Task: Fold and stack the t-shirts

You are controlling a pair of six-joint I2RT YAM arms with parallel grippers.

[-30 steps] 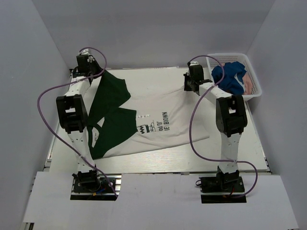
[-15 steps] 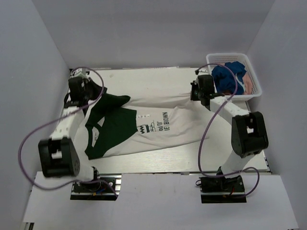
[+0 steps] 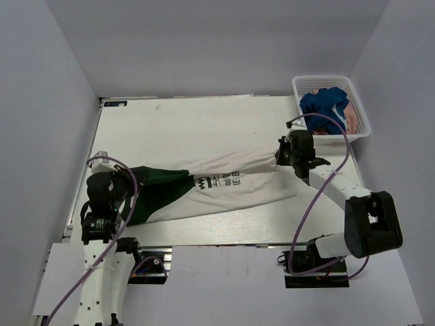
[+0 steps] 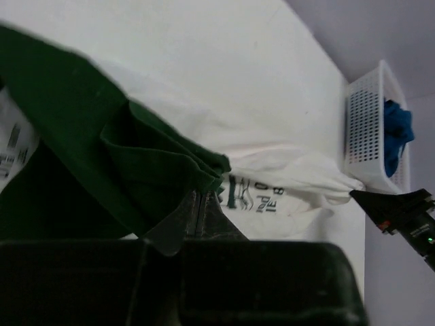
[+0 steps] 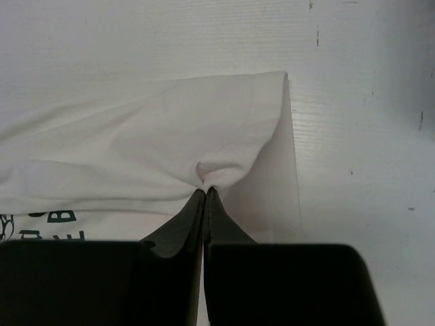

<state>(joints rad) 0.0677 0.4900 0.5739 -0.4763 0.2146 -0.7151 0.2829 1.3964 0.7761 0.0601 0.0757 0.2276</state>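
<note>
Stretching between the two arms, the cream t-shirt (image 3: 224, 185) lies as a long, narrow band across the near half of the table (image 3: 204, 122). Its green sleeve end is at the left, its hem end at the right, and the black print faces up mid-span. The left gripper (image 3: 121, 182) is clenched on a bunched fold of the green cloth, close to the table's left edge; its wrist view shows the tips together with green fabric draped over them. The right gripper (image 3: 281, 155) is clamped on a pinch of the cream hem corner, and its wrist view shows cloth puckering right at the closed tips. A white mesh basket (image 3: 362, 124) sits in the far right corner against the right wall, holding the blue t-shirt (image 3: 325, 109) with the pink t-shirt (image 3: 350, 117) beside it. The right arm's purple cable (image 3: 343, 139) arcs up just beside the basket's near rim, and that is the tightest spot. The left arm's cable (image 3: 132, 200) loops over the green end of the shirt. Bare white surface runs from the shirt to the back wall, with only a narrow strip between the shirt and the near edge. Enclosure walls close off the left, back and right.
</note>
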